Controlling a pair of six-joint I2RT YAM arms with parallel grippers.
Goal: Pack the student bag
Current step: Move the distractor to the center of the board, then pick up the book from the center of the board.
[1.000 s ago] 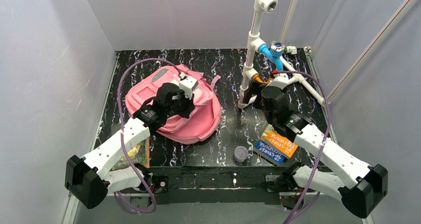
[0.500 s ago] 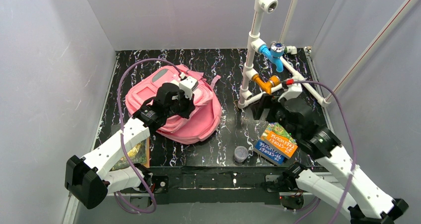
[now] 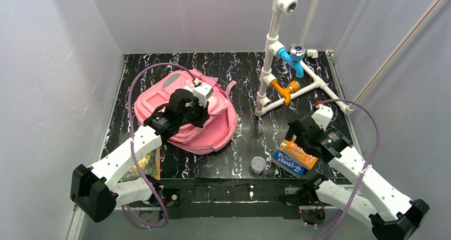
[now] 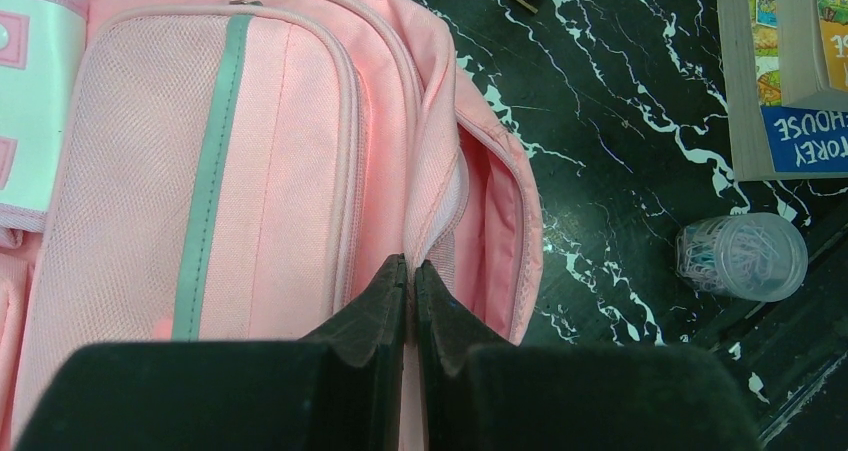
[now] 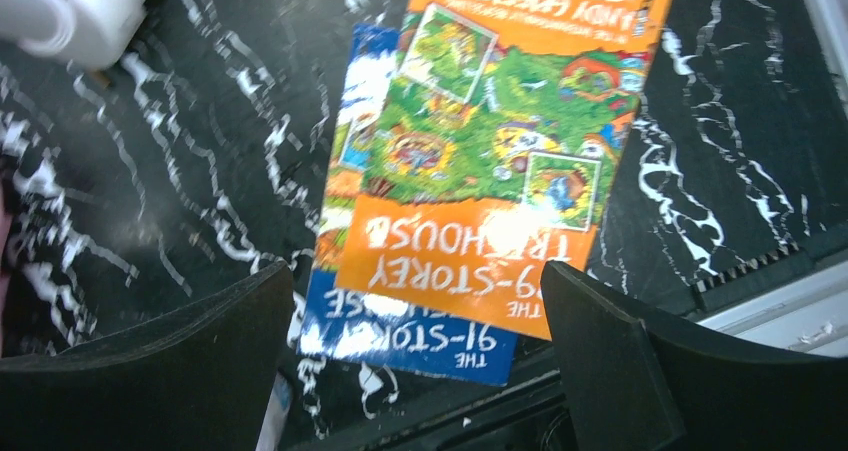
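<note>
Far left, at the near edge of the table [image 3: 242,69], a book [image 3: 144,164] sits half hidden under the left arm. Next over is the student bag [image 3: 159,99], lying flat on the left half of the table with its front pockets facing up, green strip and white patch showing in the wrist view. The left claw [image 4: 410,271] is closed, tips pressed together right on the seam next to the bag's gaping main compartment. Honestly can't tell if it's got any fabric pinched.

Moving right, a little clear tub of paper clips [image 3: 258,165] stands near the front edge, just beside the stack of books [image 3: 297,157], an orange one on a blue one. Behind those, toward the back, is a white pipe frame [image 3: 272,43] with blue and orange fittings. The right claw [image 5: 415,321] hangs over the book stack with its fingers spread wide, holding nothing.
</note>
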